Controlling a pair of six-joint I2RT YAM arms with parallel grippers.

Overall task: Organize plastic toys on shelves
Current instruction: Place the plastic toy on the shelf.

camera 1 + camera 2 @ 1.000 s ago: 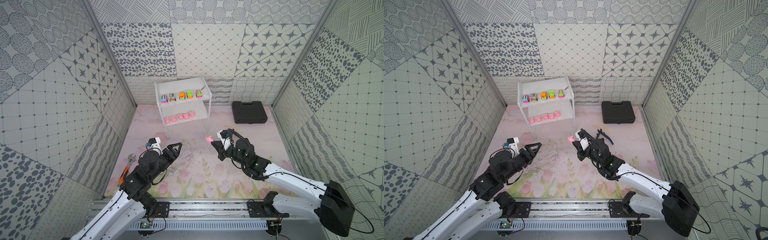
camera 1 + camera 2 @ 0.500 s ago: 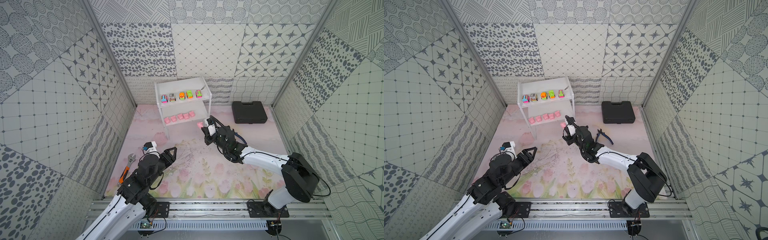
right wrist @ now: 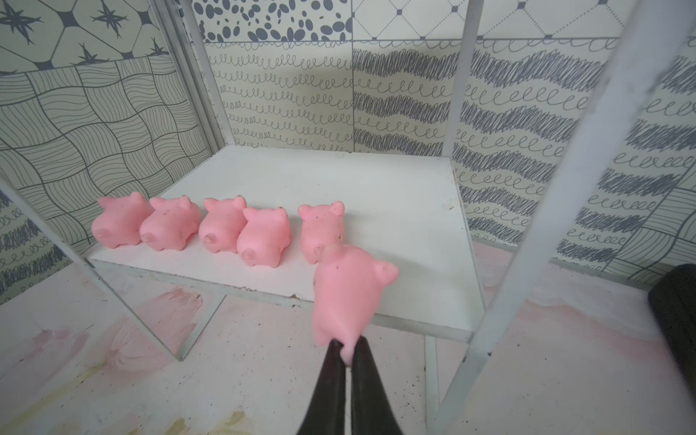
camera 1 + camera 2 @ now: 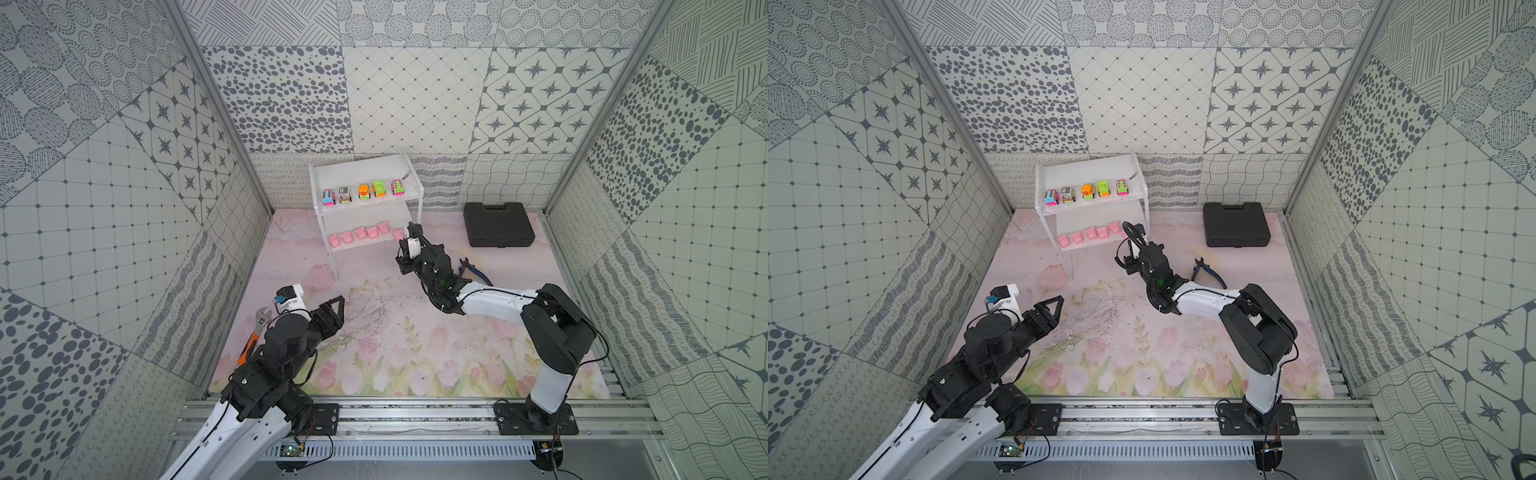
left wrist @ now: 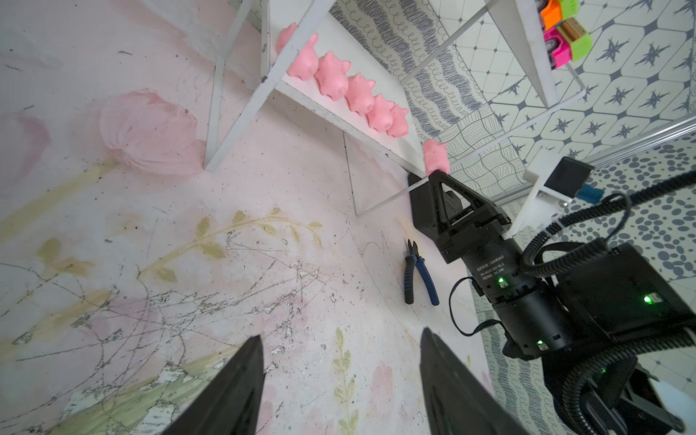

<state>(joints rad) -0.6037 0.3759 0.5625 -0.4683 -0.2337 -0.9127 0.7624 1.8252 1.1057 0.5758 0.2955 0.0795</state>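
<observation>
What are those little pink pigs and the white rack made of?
The pink pigs look like soft matte rubber or vinyl: they have rounded moulded shapes, and the held pig seems to stretch where the right gripper pinches its rear. The white rack seems to be painted board, perhaps wood or fibreboard: flat and dull, with a chipped, rough front edge.

Toy cars (image 4: 364, 192) line the rack (image 4: 357, 174) top, pink pigs (image 3: 222, 226) its lower board; a sixth pig (image 3: 348, 297) tilts over the edge.

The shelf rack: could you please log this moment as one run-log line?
right hand: shut on sixth pig, at lower shelf edge | left hand: open, empty | lower shelf: five pigs | upper shelf: five cars
</observation>
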